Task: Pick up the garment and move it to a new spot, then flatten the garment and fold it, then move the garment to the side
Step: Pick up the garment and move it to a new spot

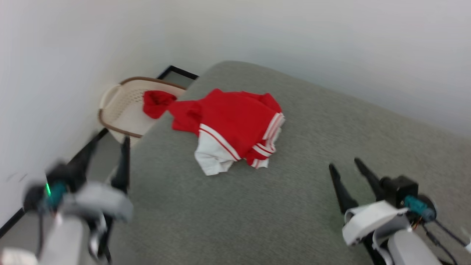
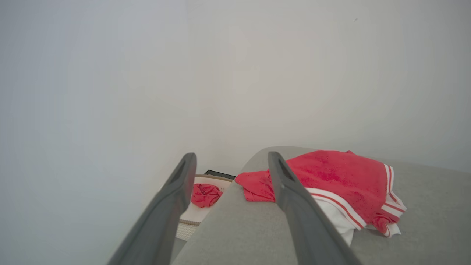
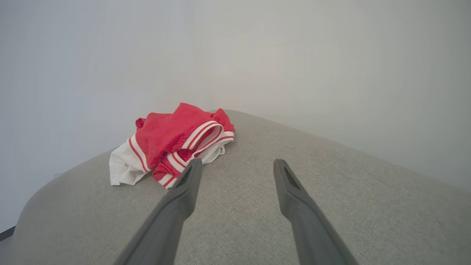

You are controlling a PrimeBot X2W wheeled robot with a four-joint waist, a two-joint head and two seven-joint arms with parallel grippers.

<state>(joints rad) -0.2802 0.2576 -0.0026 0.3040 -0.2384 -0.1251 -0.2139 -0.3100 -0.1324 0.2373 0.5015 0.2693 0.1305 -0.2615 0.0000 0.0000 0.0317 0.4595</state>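
The garment [image 1: 232, 125], a red jersey shirt with white panels and striped trim, lies crumpled near the far left corner of the grey cushioned surface [image 1: 257, 206]. It also appears in the left wrist view [image 2: 338, 180] and the right wrist view [image 3: 173, 141]. My left gripper [image 1: 108, 149] is open at the surface's left edge, blurred, short of the garment. My right gripper [image 1: 344, 167] is open over the surface at the lower right, well apart from the garment. In the wrist views both pairs of fingers [image 2: 294, 206] [image 3: 180, 198] stand spread with nothing between them.
A cream laundry basket [image 1: 121, 110] with a brown rim sits on the floor at the surface's far left corner, holding another red cloth [image 1: 156, 103]. White walls close in at the left and behind. Bare grey surface stretches to the right and front.
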